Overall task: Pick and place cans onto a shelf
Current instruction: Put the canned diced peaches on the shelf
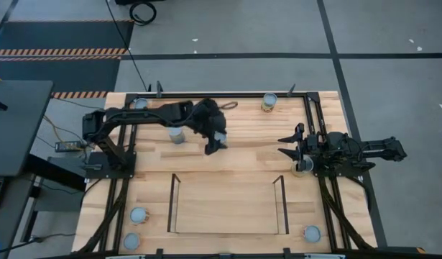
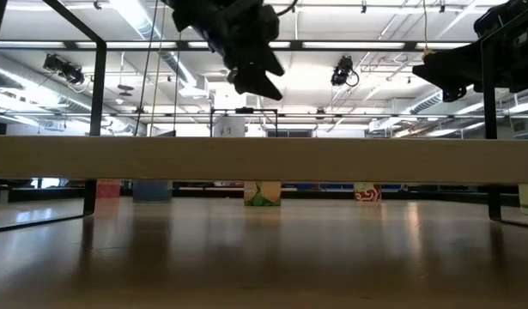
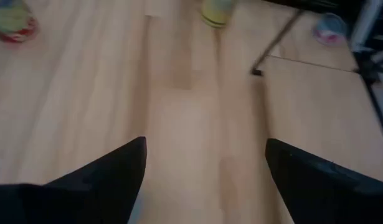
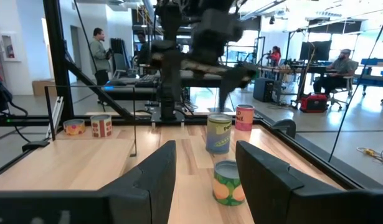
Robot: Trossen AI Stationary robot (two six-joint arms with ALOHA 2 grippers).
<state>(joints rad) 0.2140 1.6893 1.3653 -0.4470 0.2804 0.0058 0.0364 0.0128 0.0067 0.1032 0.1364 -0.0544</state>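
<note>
My left gripper (image 1: pixel 212 147) hangs open above the middle of the table, beyond the shelf's far edge, with nothing between its fingers (image 3: pixel 116 177). The nearest can (image 1: pixel 177 134) stands on the table beneath it. The shelf (image 1: pixel 228 208) is a low light-wood platform with dark uprights near the table's front edge. Other cans stand at the far edge (image 1: pixel 269 101) (image 1: pixel 139 103), at the near left (image 1: pixel 138 215) and at the near right (image 1: pixel 311 234). My right gripper (image 1: pixel 282 144) waits at the right, open and held level. A can with a green and orange label (image 4: pixel 227 182) stands on the table well beyond its fingers, untouched.
Dark frame rails run along the table's left and right sides (image 1: pixel 318 122). The shelf's uprights (image 1: pixel 174 205) (image 1: pixel 282 205) stand at its short ends. Bare wood lies between the shelf and the far cans. People show in the room beyond the table (image 4: pixel 101 46).
</note>
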